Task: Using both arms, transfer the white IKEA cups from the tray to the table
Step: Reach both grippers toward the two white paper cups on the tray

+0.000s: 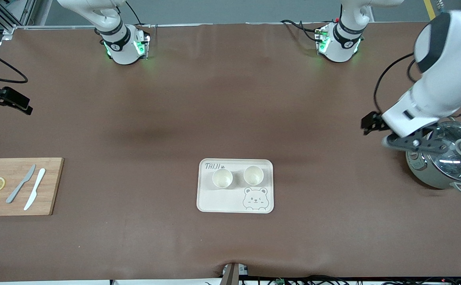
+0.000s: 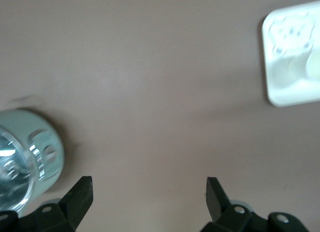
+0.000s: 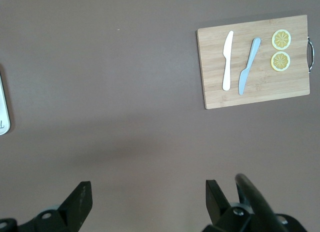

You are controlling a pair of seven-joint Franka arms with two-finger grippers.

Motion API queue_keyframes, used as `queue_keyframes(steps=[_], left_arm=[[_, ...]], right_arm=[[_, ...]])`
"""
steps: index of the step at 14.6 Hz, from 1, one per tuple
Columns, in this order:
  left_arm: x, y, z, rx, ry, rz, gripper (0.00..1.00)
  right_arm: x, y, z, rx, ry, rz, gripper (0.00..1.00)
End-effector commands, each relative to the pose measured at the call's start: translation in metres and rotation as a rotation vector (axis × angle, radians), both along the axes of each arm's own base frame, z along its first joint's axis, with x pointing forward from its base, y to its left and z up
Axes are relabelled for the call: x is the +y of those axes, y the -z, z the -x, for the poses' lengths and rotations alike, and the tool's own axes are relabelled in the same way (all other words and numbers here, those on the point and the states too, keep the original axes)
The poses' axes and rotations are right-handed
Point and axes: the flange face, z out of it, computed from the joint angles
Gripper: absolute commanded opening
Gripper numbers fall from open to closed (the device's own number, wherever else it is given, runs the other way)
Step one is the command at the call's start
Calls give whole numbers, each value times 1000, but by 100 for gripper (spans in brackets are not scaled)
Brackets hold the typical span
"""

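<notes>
Two white IKEA cups stand upright side by side on the cream bear tray in the middle of the table. My left gripper is open and empty, up in the air over bare table beside the pot. In the left wrist view the left gripper has nothing between its fingers, and the tray shows off to one side. My right gripper is open and empty over the right arm's end of the table. In its own view the right gripper is over bare table.
A grey-green pot with a glass lid stands at the left arm's end, and it also shows in the left wrist view. A wooden cutting board with two knives and two lemon slices lies at the right arm's end.
</notes>
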Motion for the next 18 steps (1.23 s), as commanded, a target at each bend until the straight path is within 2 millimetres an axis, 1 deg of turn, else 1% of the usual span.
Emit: queue_keyframes(steps=[1, 3, 5, 7, 8, 9, 10, 11, 12, 13, 14, 15, 16, 17, 18], left_arm=[[-45, 14, -35, -17, -37, 28, 100], [-64, 32, -50, -54, -90, 48, 100], [-91, 57, -55, -70, -86, 67, 100], [-115, 83, -59, -86, -114, 86, 100], [-128, 99, -59, -81, -112, 86, 100], [-141, 114, -58, -77, -120, 87, 100], [-153, 127, -57, -75, -134, 89, 100], [-161, 140, -54, -61, -146, 83, 100], [-172, 149, -48, -48, -156, 78, 100], [-180, 160, -43, -38, -155, 75, 100], [-192, 168, -40, -41, -153, 86, 100], [-199, 172, -39, -45, -176, 102, 100], [-205, 180, -39, -54, -193, 112, 100], [-219, 186, -34, -64, -195, 119, 100], [-225, 196, -33, -68, -206, 121, 100]], right_arm=[[1, 0, -6, 3, -1, 17, 100], [3, 1, -8, 0, -5, 16, 100], [29, 14, -18, 13, -52, 34, 100], [39, 24, -25, 18, -71, 29, 100], [58, 23, -27, -2, -81, 13, 100], [81, 30, -28, 5, -79, -21, 100], [103, 40, -32, 19, -9, -63, 100], [135, 53, -37, 19, 60, -57, 100], [181, 64, -43, -18, 105, -31, 100], [207, 75, -51, -59, 118, 12, 100], [219, 94, -58, -64, 107, 22, 100], [235, 111, -65, -71, 106, 7, 100], [256, 128, -69, -77, 171, -48, 100], [262, 146, -77, -73, 252, -87, 100], [275, 168, -82, -70, 254, -86, 100]])
